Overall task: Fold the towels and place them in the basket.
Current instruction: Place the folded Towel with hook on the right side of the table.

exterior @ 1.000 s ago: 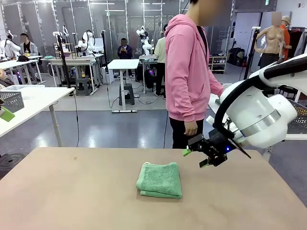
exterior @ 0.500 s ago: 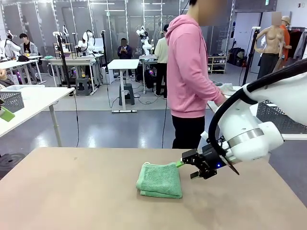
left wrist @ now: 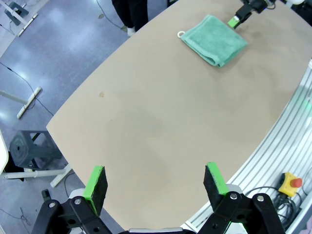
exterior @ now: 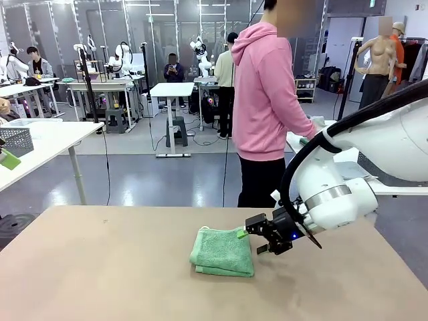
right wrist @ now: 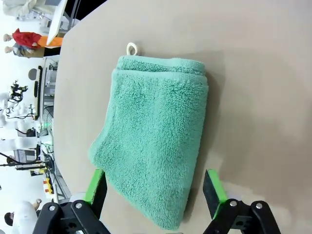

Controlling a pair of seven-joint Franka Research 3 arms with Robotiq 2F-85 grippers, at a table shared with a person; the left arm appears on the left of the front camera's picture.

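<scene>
A mint green towel (exterior: 223,251) lies folded into a thick square in the middle of the table, with a small white loop tag (right wrist: 131,48) at its far corner. My right gripper (exterior: 253,242) hovers low at the towel's right edge, jaws open. In the right wrist view the towel (right wrist: 156,141) reaches down between the two green fingertips of my right gripper (right wrist: 155,190). My left gripper (left wrist: 156,183) is open and holds nothing, high over the bare near-left part of the table, far from the towel (left wrist: 214,41). The basket is out of view.
A person in a pink hoodie (exterior: 267,100) stands at the far edge, turned toward a side table on the right. The tan tabletop (exterior: 100,267) is bare to the left of the towel. A grey mesh crate (exterior: 17,140) sits on another table at far left.
My right gripper has come down and leftward from above the table's right side to the towel's right edge. The person has turned further toward the side table.
</scene>
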